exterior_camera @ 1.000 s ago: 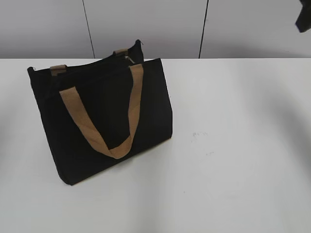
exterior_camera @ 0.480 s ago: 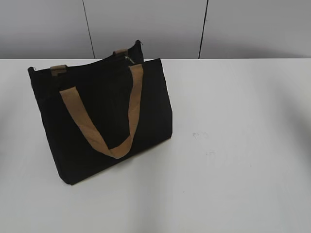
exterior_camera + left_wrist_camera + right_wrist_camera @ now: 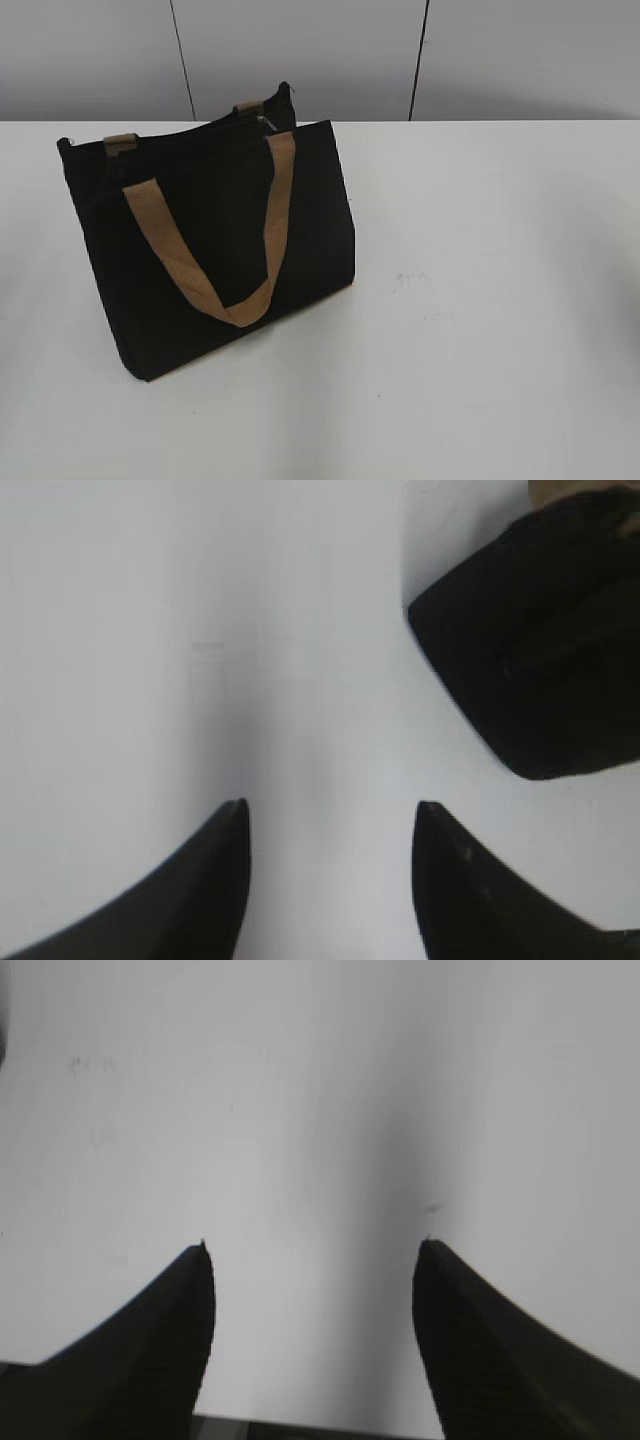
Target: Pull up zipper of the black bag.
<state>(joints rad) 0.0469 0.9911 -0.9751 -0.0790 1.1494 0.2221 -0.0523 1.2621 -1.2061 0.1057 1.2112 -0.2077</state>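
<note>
Black bag (image 3: 215, 250) stands upright on the table (image 3: 480, 300); left claw (image 3: 330, 810) and right claw (image 3: 312, 1248) gape empty.

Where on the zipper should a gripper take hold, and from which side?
Best guess: pinch the small silvery pull at the back right end of the zipper, coming down from above. The black bag stands upright with its top edge exposed, and the tan handle hangs down the front, clear of the pull.

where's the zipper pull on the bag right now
In the exterior view, the zipper pull sits at the top edge of the black bag, toward its right end, beside the far tan handle.
</note>
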